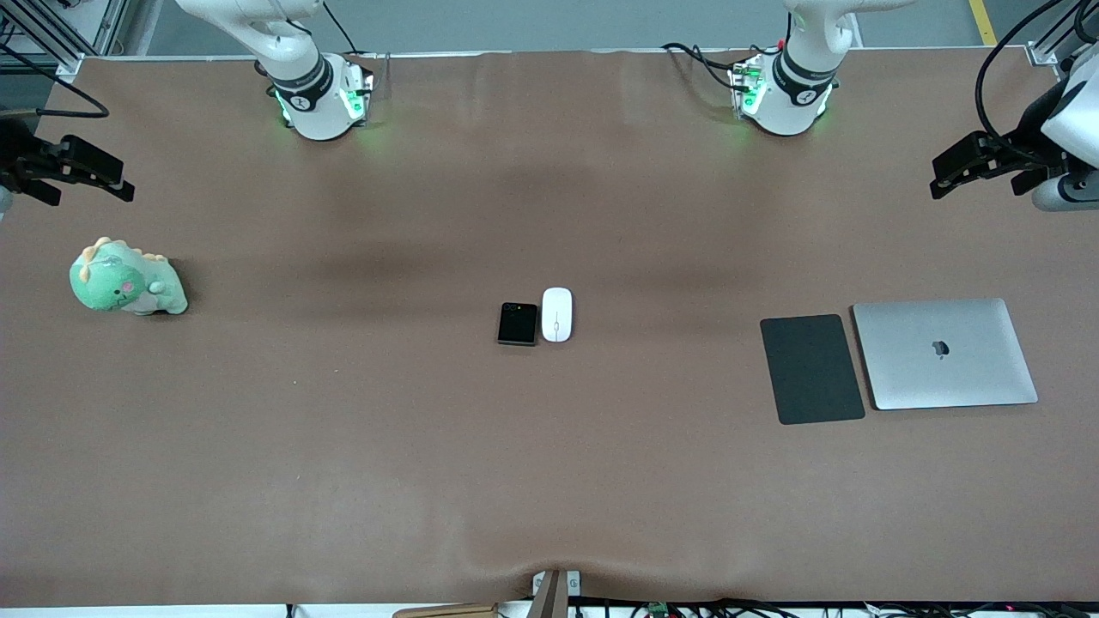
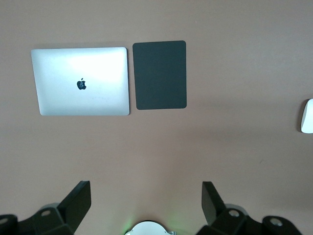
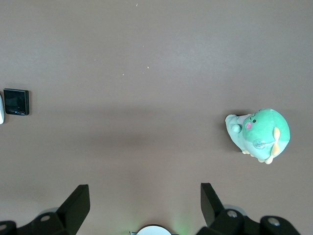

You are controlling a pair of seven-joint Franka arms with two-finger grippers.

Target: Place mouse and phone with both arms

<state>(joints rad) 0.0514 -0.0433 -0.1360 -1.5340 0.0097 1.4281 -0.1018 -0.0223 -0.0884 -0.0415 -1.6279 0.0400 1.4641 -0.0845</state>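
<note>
The white mouse (image 1: 556,314) and the black folded phone (image 1: 518,324) lie side by side at the middle of the table, the phone toward the right arm's end. My left gripper (image 1: 938,178) is open and empty, raised over the left arm's end of the table; its wrist view (image 2: 145,196) shows the mouse (image 2: 307,116) at the edge. My right gripper (image 1: 124,184) is open and empty, raised over the right arm's end; its wrist view (image 3: 145,198) shows the phone (image 3: 16,101) at the edge.
A flat black mouse pad (image 1: 811,369) and a closed silver laptop (image 1: 944,354) lie side by side toward the left arm's end. A green plush dinosaur (image 1: 127,279) sits toward the right arm's end. The brown table (image 1: 343,446) spreads wide around them.
</note>
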